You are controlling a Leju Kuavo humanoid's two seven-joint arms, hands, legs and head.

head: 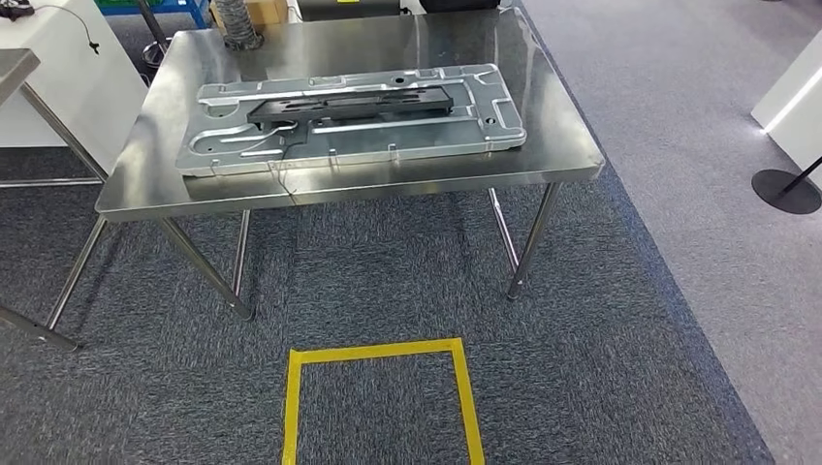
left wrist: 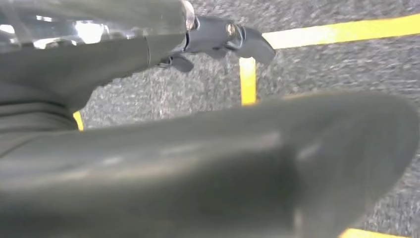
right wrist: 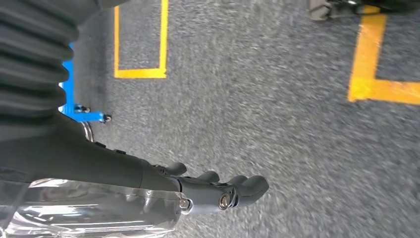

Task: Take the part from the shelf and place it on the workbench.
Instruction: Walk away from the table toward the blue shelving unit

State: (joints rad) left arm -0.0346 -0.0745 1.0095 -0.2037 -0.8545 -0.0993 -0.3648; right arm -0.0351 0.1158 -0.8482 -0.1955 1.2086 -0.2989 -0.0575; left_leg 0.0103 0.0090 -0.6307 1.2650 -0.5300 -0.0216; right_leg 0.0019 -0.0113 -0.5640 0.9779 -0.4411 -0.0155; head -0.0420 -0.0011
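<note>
I see the shiny steel workbench [head: 368, 184] standing on grey carpet, and the big flat metal part [head: 354, 121] lies on top of it with a black piece [head: 354, 105] resting across its middle. On the floor in front of the workbench is a yellow tape square [head: 383, 392]. My left hand [left wrist: 218, 42] and right hand [right wrist: 218, 191] both hang over the carpet holding nothing, fingers a little apart.

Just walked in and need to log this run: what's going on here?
The large metal part lies flat on the steel workbench, with a black piece resting on it. The robot stands back from the table, near a yellow floor square. Both arms hang over the carpet: the left hand and right hand hold nothing, fingers fairly straight.
</note>
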